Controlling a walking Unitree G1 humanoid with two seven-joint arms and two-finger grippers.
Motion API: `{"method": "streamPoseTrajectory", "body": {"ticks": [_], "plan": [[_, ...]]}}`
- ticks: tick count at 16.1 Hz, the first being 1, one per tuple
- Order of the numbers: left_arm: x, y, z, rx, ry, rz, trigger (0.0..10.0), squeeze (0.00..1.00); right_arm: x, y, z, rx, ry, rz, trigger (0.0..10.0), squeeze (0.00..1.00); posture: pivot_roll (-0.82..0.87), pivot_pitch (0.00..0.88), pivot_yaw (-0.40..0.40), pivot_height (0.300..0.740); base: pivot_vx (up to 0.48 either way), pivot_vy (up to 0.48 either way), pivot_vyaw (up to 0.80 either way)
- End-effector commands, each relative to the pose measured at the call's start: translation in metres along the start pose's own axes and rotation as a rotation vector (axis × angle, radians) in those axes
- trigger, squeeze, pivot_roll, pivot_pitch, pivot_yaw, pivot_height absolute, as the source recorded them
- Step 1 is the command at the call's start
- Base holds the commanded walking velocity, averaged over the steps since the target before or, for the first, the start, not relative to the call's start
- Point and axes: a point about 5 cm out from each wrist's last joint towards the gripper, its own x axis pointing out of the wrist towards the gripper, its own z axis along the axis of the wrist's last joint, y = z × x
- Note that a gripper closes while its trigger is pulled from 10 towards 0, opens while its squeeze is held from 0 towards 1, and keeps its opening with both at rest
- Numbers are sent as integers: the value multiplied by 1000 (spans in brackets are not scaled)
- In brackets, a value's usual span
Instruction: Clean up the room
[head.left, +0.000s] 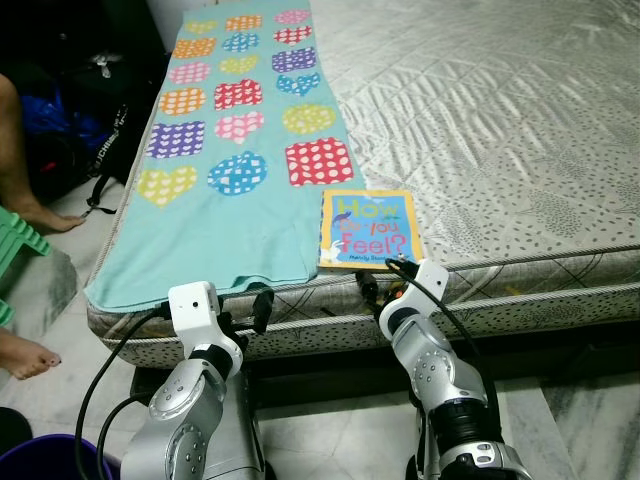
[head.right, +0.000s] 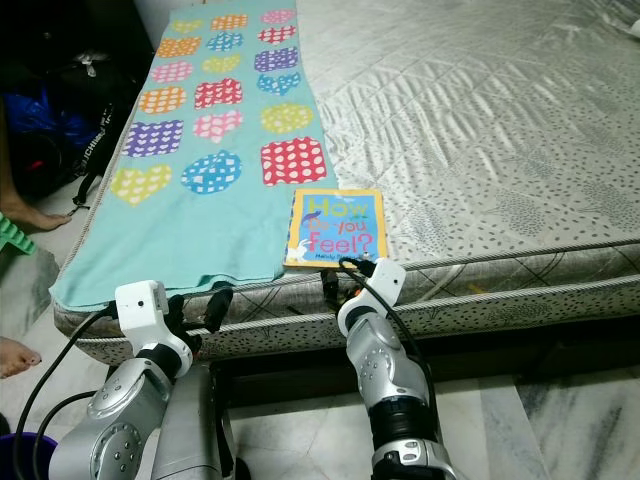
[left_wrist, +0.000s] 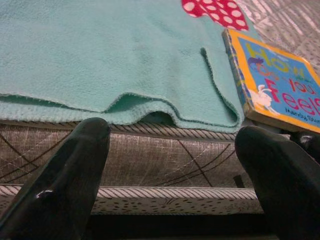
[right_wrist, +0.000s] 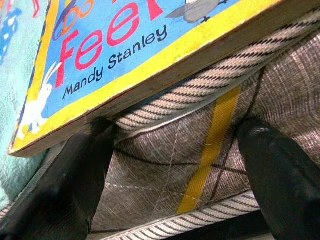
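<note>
Bed (head.left: 520, 130): one book (head.left: 368, 230), one blanket (head.left: 235, 150).

Blanket (head.left: 215, 190): teal, with polka-dot and checked hearts, squares and ovals in red, orange, purple, yellow, pink, blue.
Book (head.left: 367, 230): blue cover, orange-yellow border, title in yellow and red, white rabbit.
Mattress (head.left: 500, 130): silver-grey, quilted and speckled; side grey with dark lines, one yellow stripe.
Fingers (left_wrist: 60, 185): glossy black.
</note>
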Motion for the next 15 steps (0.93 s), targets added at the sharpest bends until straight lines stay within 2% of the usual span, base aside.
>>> {"method": "streamPoseTrajectory", "body": {"ticks": [1, 4, 8, 10, 13, 15], "plan": [[-2, 2, 1, -3, 0, 7, 10000, 0, 2, 3, 24, 28, -97, -3, 10000, 0, 49, 92, 122, 470, 0, 0, 0], [-1, 2, 1, -1, 1, 6, 10000, 0, 1, 6, 36, -25, -163, 14, 10000, 0, 47, 86, 122, 470, 0, 0, 0], [-1, 1, 1, 1, 2, 5, 10000, 0, -2, -2, 54, -138, -271, -27, 10000, 0, 48, 81, 124, 470, 0, 0, 0], [-1, 2, 1, 3, 6, 5, 10000, 0, -4, -11, 70, -191, -327, -60, 10000, 0, 45, 80, 123, 470, 0, 0, 0], [-1, 1, 0, 4, 8, 4, 10000, 0, -8, -16, 89, -248, -404, -80, 10000, 0, 39, 78, 124, 470, 0, 0, 0], [0, 1, 0, 4, 9, 2, 10000, 0, -15, -20, 115, -325, -502, -109, 10000, 0, 35, 76, 126, 470, 0, 0, 0]]}}
